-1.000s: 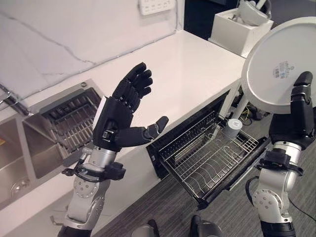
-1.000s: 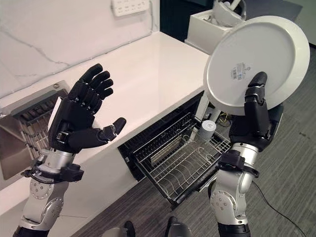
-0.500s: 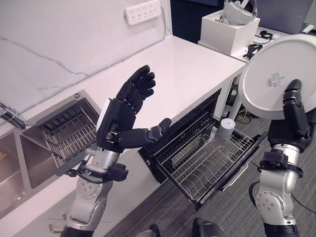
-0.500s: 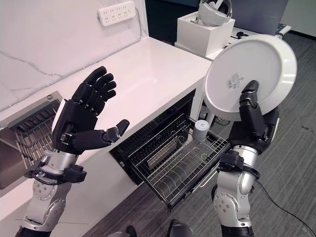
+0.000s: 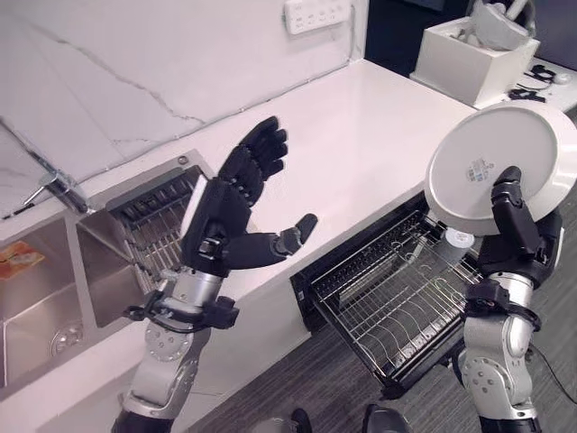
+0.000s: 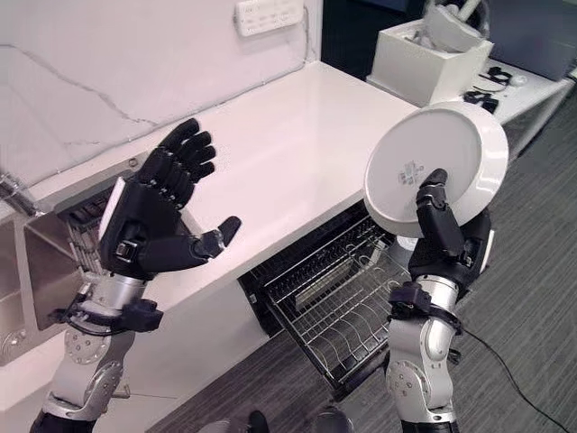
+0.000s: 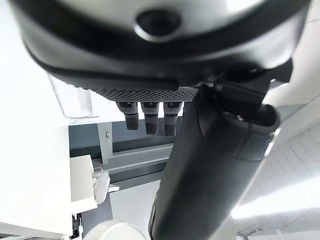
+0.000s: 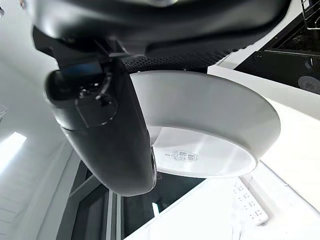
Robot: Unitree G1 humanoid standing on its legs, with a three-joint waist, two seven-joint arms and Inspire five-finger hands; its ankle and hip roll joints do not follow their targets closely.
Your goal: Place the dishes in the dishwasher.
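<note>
A white round plate (image 5: 491, 162) is held upright on edge, its underside facing me, above the right end of the pulled-out dishwasher rack (image 5: 388, 311). My right hand (image 5: 514, 230) is shut on the plate's lower rim, with the thumb (image 8: 110, 130) pressed on the underside and the fingers hidden behind it. The plate (image 8: 210, 125) also shows close up past that thumb. My left hand (image 5: 230, 212) is raised over the counter's front edge, open, fingers (image 7: 145, 115) straight and holding nothing. A grey cup (image 5: 458, 239) stands in the rack, just below the plate.
The white counter (image 5: 361, 117) runs above the open dishwasher. A steel sink (image 5: 36, 289) with a wire drain basket (image 5: 153, 225) lies at the left. A white box (image 5: 478, 54) sits on a side table at the back right. Grey carpet (image 6: 532, 298) lies beside the rack.
The camera has shifted. My right hand has brought the plate lower, closer over the rack's right end. My left hand keeps the same open, raised pose.
</note>
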